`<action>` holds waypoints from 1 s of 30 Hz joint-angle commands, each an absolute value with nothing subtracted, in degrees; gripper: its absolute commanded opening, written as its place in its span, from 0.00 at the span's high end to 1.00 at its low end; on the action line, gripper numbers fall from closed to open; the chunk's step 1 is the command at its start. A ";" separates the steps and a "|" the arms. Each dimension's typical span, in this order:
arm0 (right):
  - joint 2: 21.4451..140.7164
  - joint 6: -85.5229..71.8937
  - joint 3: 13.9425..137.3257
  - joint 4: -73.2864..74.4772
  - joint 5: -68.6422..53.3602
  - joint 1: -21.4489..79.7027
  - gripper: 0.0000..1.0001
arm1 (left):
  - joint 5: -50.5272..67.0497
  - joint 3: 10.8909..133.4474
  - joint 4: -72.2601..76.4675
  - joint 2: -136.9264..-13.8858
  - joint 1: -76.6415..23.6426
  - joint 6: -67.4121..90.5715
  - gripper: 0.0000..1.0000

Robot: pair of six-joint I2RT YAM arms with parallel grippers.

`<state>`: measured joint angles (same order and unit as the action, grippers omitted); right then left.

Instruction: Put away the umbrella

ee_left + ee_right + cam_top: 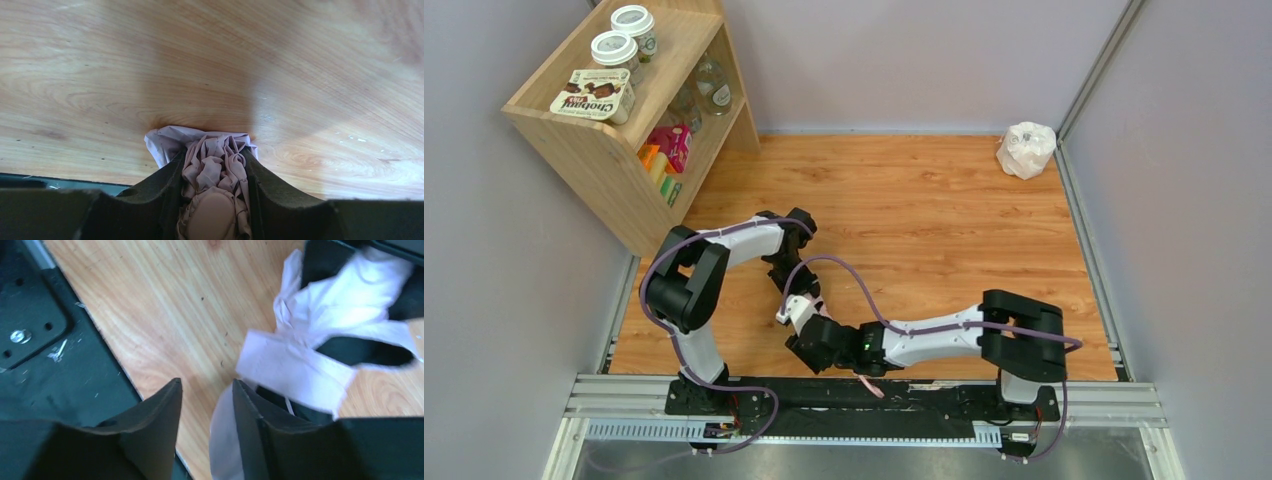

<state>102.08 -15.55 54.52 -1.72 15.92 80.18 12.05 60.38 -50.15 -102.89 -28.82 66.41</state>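
The umbrella (pixel 216 161) is a bundle of pale pink folded fabric with a rounded pink end, clamped between my left gripper's (pixel 214 172) fingers just above the wooden floor. From above it is a small pale patch (pixel 801 311) at the left gripper (pixel 796 303), near the front edge. My right gripper (pixel 812 342) sits right beside it. In the right wrist view the umbrella's fabric (pixel 320 340) spreads at upper right. The right gripper (pixel 206 385) is open, with a pale part (pixel 223 440) against its right finger. A pink strap (pixel 870 386) hangs under the right arm.
A wooden shelf unit (pixel 614 150) with jars and a box stands at the back left. A small white plastic bag (pixel 1026 150) lies in the back right corner. A black rail (pixel 904 395) runs along the near edge. Grey walls close in both sides.
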 commanded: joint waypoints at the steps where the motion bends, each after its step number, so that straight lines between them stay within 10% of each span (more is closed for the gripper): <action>1: 91.44 -17.57 54.23 9.14 14.68 78.84 0.47 | 5.45 59.32 -60.65 -100.73 -27.86 62.40 1.00; 15: 37.46 -27.32 40.08 22.13 31.27 71.64 0.21 | -10.18 63.48 -38.83 -68.15 -28.04 47.68 1.00; 22: 34.80 -28.21 41.22 26.98 33.04 69.79 0.16 | -23.16 44.84 5.82 -52.65 -38.98 17.61 1.00; 30: 36.48 -26.19 41.04 25.75 33.40 69.44 0.13 | -33.29 28.22 28.72 -62.64 -48.43 8.25 1.00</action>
<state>36.47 -26.96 40.75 26.24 31.66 69.93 -24.95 33.89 9.98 -58.41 -47.09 15.09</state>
